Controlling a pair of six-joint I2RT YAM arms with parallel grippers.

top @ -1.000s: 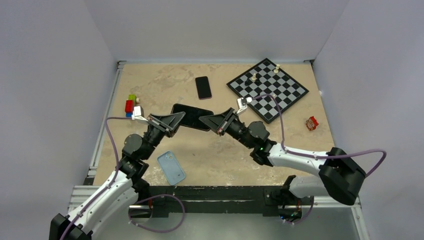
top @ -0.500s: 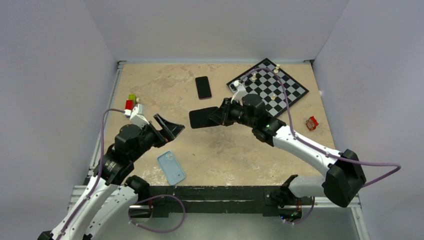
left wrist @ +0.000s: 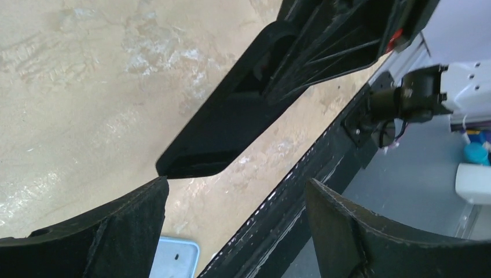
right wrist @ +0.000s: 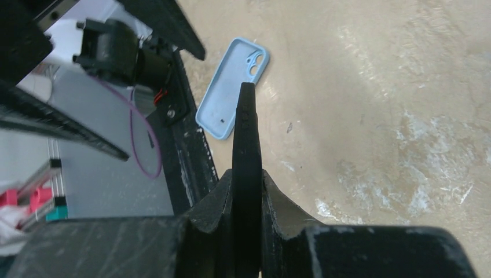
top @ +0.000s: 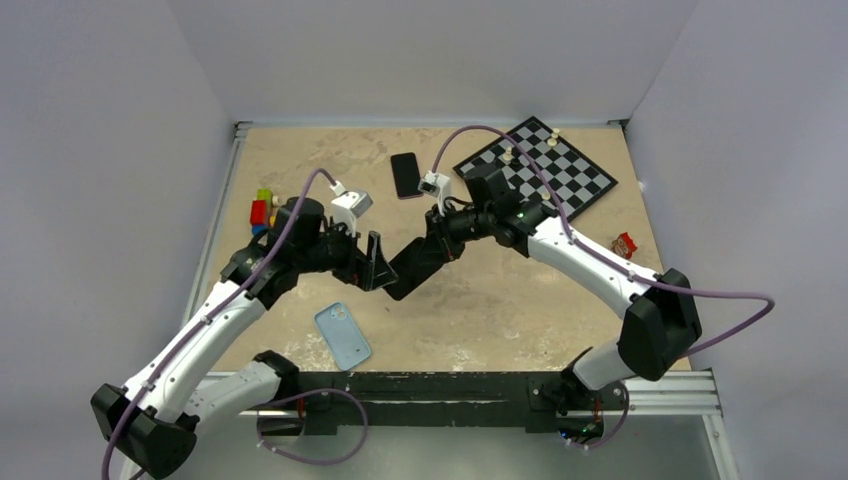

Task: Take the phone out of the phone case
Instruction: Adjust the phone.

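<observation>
**Handover re-grip in progress: phone aloft in one pincer**

The right gripper (right wrist: 247, 191) is clamped narrow on one end of the cased phone (top: 412, 270). Its wrist view shows the slab edge-on between the pads. The left gripper (left wrist: 237, 185) stands wide, holding nothing, with its fingers on either side of the slab's free end and not touching it.

A second ago both pincers were closed on the slab, which was held high over the table (top: 480, 300). The left then let go and drew back while the right carried the slab lower. The left has now returned, open, to the free end. This is judged to be a re-grip ahead of the peel; no separation of phone and case is visible.

The slab's long axis runs diagonally from the right pincer down toward the near left. Its free end points at the left pincer and it appears tilted clear of the surface. An empty blue case (top: 342, 335) lies flat near the front edge, apart from both arms.
</observation>
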